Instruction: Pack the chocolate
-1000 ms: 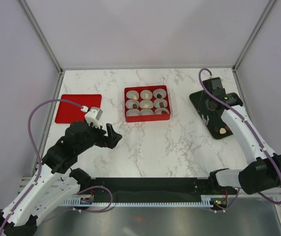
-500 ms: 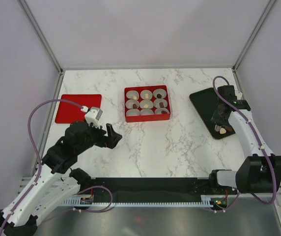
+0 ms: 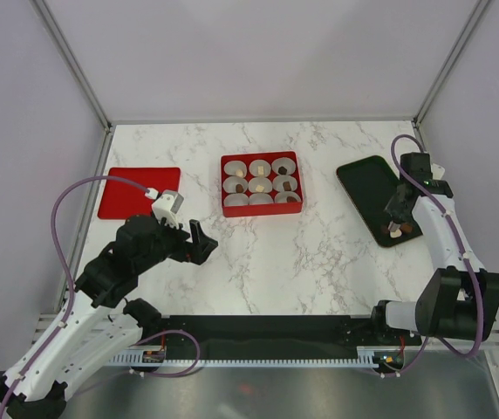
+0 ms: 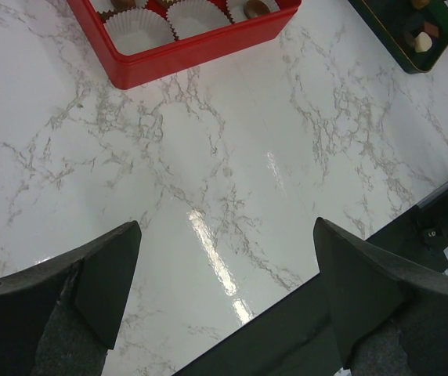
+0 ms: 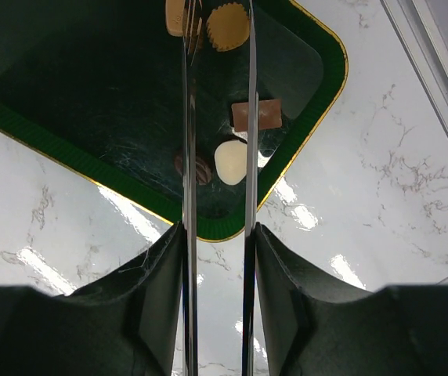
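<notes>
One arm has moved in the last sec: the right gripper (image 3: 395,223) has swung from mid-tray out to the near-right end of the dark green tray (image 3: 367,179), where the loose chocolate (image 3: 395,232) lies, its blades easing a touch wider on the way. They now stand half spread, pinching nothing. The left gripper (image 3: 199,242) hasn't budged: spread wide, empty, parked over the marble table (image 3: 319,253) at near left. Meaning, prob.: a fresh pick is being lined up, not yet made, and the red box (image 3: 260,210) at centre far is only part filled. Top cam gives the layout, but the pieces are mere specks under the arm. Right wrist cam sorts them out. A cream-white piece (image 5: 230,162) sits between the two blades in line of sight, w/ a dark round one (image 5: 195,167) just beside it, partly hidden by one blade. A brown square (image 5: 256,115) lies farther along and tan-gold ones (image 5: 228,27) at the frame's top; how high the tips hang above them I can't tell. Left wrist cam alone shows the box's near row up close: two white paper cups (image 4: 139,27) empty, one brown piece (image 4: 256,9) already in a cup.
</notes>
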